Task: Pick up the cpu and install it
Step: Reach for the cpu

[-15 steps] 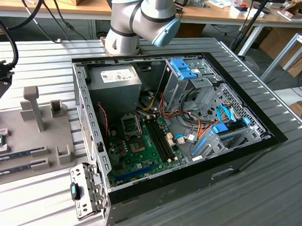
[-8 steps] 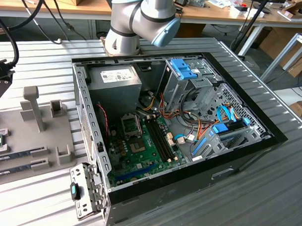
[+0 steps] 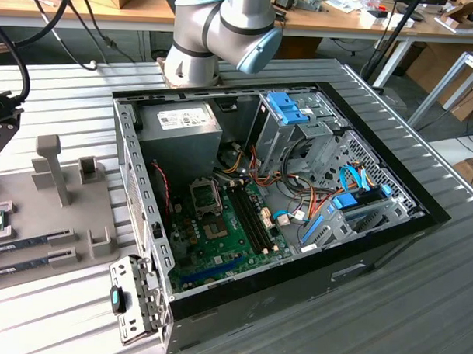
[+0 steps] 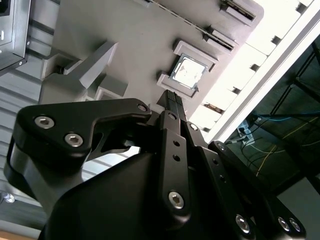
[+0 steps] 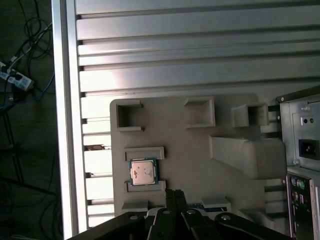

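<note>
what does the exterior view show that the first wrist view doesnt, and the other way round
Exterior view: the inside of the open computer case, with the motherboard and its empty socket, plus the arm at the case's far side.
First wrist view: the gripper, fingers shut and empty, well above the tray; the case's back panel; cables on the floor.
Both: the cpu lying in its slot on the grey tray beside the case.
</note>
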Tool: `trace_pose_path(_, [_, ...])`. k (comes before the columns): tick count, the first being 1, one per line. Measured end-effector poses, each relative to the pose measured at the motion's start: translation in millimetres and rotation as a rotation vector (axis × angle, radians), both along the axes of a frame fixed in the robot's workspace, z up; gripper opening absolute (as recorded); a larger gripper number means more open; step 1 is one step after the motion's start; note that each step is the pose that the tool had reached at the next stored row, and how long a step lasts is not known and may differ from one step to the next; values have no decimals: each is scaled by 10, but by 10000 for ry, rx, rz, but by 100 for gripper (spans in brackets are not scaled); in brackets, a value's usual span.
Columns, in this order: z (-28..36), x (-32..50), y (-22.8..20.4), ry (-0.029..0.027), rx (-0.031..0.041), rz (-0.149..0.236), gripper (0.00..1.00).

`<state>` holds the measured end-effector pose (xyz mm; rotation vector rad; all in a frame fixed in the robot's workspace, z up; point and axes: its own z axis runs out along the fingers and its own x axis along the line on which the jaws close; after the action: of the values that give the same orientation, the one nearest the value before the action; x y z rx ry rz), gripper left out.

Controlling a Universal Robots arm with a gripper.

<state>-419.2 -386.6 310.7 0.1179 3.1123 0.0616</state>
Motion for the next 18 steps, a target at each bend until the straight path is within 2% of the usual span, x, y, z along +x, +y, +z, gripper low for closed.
trace_pose_path(14, [-57, 0, 47, 4, -21, 0, 11])
trace_pose_path(18, [-102, 0, 58, 1, -29, 1, 11])
